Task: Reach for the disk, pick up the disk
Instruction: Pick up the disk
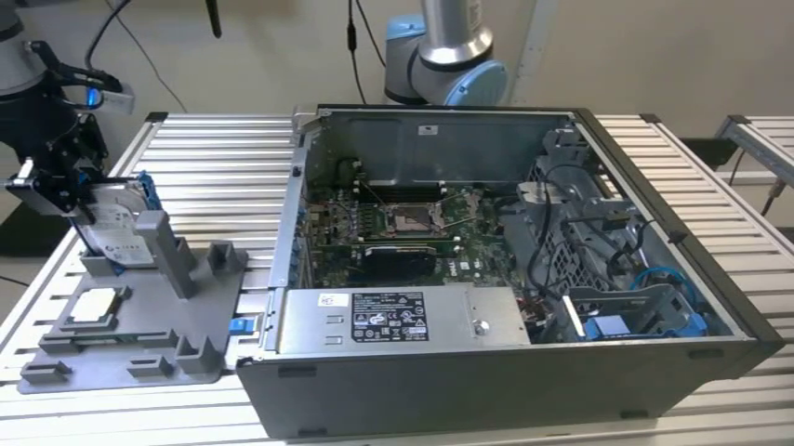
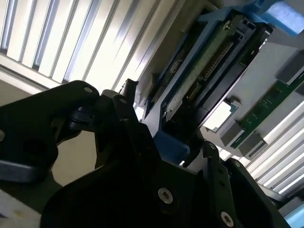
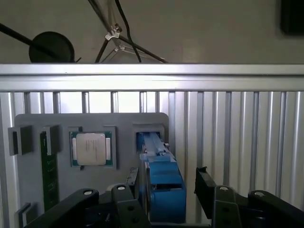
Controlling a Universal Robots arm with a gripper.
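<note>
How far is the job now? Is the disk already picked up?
Reaching looks done: the gripper straddles the disk, which stands on edge in the grey holder. In hand: nothing gripped yet, since a gap shows between the disk and one finger. Left: the pick-up itself; the disk sits in its slot.

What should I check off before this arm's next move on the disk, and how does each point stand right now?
1. Disk stands upright in the grey fixture: ok.
2. Hand straddles the disk, one finger on each side: ok.
3. Fingers clamped on the disk: not ok, a gap shows beside one finger in the first wrist view.
4. Processor chip sits in its own pocket, apart from the hand: ok.
5. How far down the disk the fingers reach: cannot tell.
</note>
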